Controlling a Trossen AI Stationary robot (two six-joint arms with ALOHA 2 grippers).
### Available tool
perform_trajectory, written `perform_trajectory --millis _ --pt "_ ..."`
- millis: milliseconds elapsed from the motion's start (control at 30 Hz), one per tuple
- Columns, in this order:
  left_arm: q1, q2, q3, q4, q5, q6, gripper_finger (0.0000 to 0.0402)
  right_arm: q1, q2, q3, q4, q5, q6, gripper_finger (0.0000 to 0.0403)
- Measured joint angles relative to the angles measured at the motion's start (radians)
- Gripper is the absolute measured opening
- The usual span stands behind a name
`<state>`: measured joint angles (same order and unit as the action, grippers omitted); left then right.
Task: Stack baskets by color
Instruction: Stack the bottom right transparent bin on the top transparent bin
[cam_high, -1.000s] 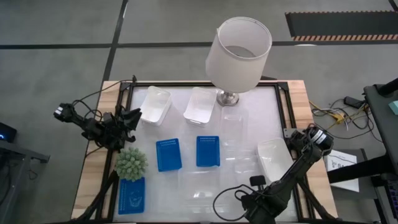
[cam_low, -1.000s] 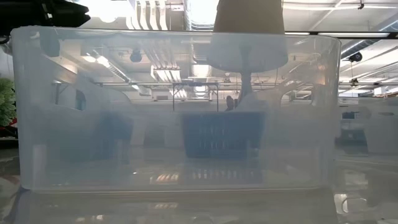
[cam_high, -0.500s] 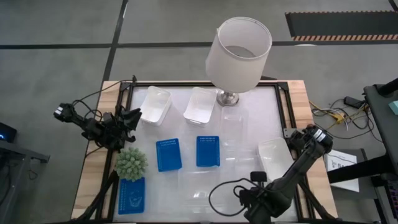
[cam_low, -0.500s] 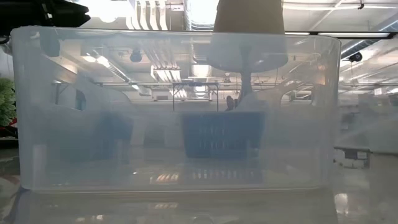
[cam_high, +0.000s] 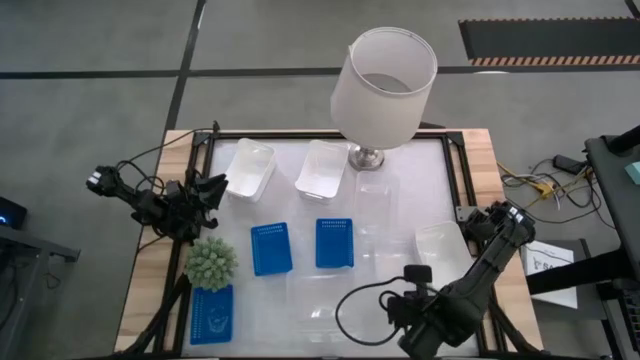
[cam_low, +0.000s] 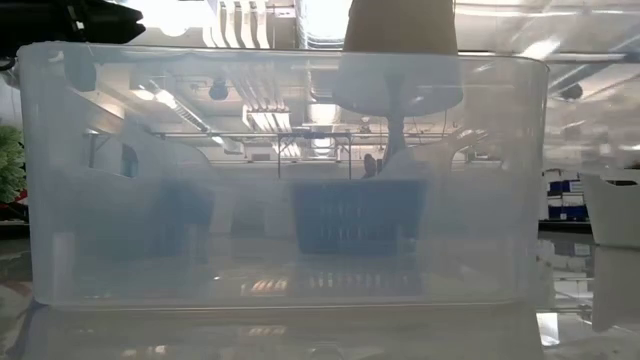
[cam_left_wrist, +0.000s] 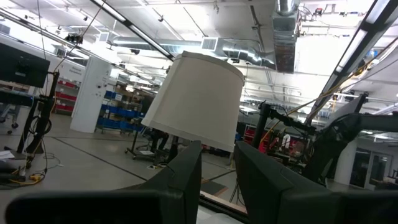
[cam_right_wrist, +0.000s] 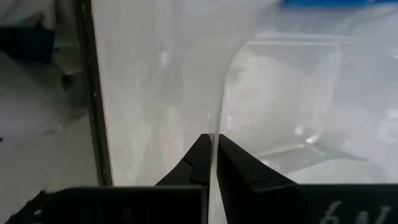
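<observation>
While the left arm waits at the wooden left edge of the bench (cam_high: 175, 150), well to the lamp's left, its left gripper (cam_high: 210, 190) points toward the lamp. From above, the tall lamp with a white drum shade (cam_high: 385, 85) stands at the far side. Two opaque white plastic baskets (cam_high: 250, 168) lie side by side just left of its foot. Nearer the front are two blue perforated baskets (cam_high: 334, 242), with a third blue basket (cam_high: 211, 315) beside a spiky green ball plant (cam_high: 211, 262). A clear basket (cam_high: 376, 205) lies just in front of the lamp. The right arm (cam_high: 480, 275) bends over an opaque white basket (cam_high: 438, 245), to the front right of the lamp. Grey floor with dark lines surrounds the bench.

At bench height, a large clear plastic basket (cam_low: 280, 170) fills the picture. The lamp's stem and one blue basket show through it, under ceiling lights and ducts. The white basket shows far right.

Past the left gripper's fingers (cam_left_wrist: 186, 174), which stand slightly apart around nothing, the lampshade rises before a workshop with shelving.

Seen from its wrist, the right gripper (cam_right_wrist: 212, 142) is pinched together on a clear basket's thin wall, beside the bench's black frame bar (cam_right_wrist: 93, 93).
</observation>
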<state>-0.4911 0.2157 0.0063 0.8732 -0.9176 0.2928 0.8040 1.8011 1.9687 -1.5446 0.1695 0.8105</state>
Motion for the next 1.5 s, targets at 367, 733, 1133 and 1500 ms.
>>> perform_trajectory --millis 367,733,1133,1500 --pt "0.000 0.000 0.000 0.000 0.000 0.000 0.0081 -0.134 0.000 0.094 -0.026 0.175 -0.214 0.0009" --pt "0.000 0.000 0.000 0.000 0.000 -0.025 0.0081 -0.417 0.000 0.094 -0.027 0.200 -0.507 0.0009" --pt "0.000 0.000 0.000 0.000 0.000 -0.028 0.0081 -0.597 0.000 0.090 -0.026 0.197 -0.562 0.0009" --pt "0.000 0.000 0.000 -0.001 0.001 -0.027 0.0081 -0.607 0.000 0.029 -0.026 0.166 -0.533 0.0009"
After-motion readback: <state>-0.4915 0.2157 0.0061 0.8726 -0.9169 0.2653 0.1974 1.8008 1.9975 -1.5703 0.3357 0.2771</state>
